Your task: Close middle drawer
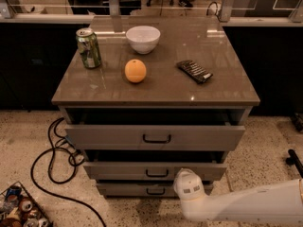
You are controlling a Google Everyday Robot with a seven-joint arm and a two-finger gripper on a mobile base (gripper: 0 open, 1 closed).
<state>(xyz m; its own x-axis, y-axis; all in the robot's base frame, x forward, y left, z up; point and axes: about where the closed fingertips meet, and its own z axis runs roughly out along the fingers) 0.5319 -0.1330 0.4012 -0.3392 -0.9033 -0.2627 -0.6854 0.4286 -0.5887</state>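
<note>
The middle drawer (118, 170) is a wide grey-beige drawer with a small black bar handle (156, 173). It stands slightly out from the cabinet, sticking out past the front of the top drawer (104, 137). My white arm reaches in from the lower right. Its gripper (186, 180) end is against the middle drawer's front, just right of the handle and overlapping the bottom drawer (128, 189).
On the cabinet top (222, 74) stand a green can (89, 48), a white bowl (143, 38), an orange (135, 71) and a dark snack bag (194, 71). A black cable (49, 160) loops on the floor at left. A crate of cans (21, 209) sits at the bottom left.
</note>
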